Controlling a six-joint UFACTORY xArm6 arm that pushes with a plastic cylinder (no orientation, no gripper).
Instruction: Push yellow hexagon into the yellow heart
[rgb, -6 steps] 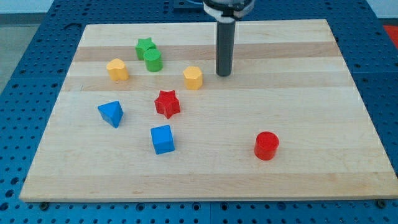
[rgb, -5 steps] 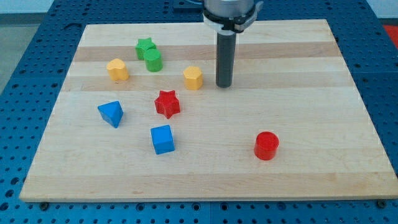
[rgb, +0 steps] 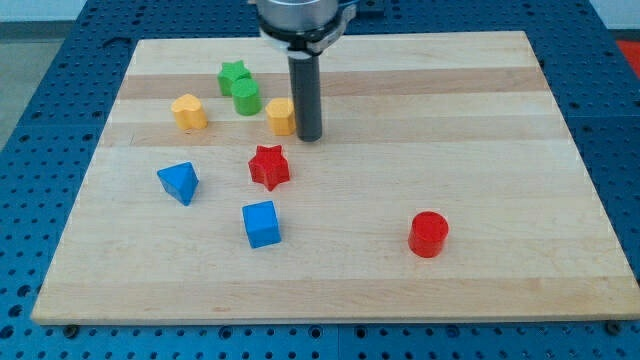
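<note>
The yellow hexagon sits on the wooden board, in the upper middle of the view. My tip touches its right side. The yellow heart lies further to the view's left, about level with the hexagon. A gap of bare board separates the two yellow blocks.
A green star and a green cylinder stand together just above the gap between the yellow blocks. A red star lies below the hexagon. A blue triangle, a blue cube and a red cylinder lie lower on the board.
My tip has moved to the view's left, met the yellow hexagon's right side and pushed it a short way left toward the heart. Other blocks have not moved.
</note>
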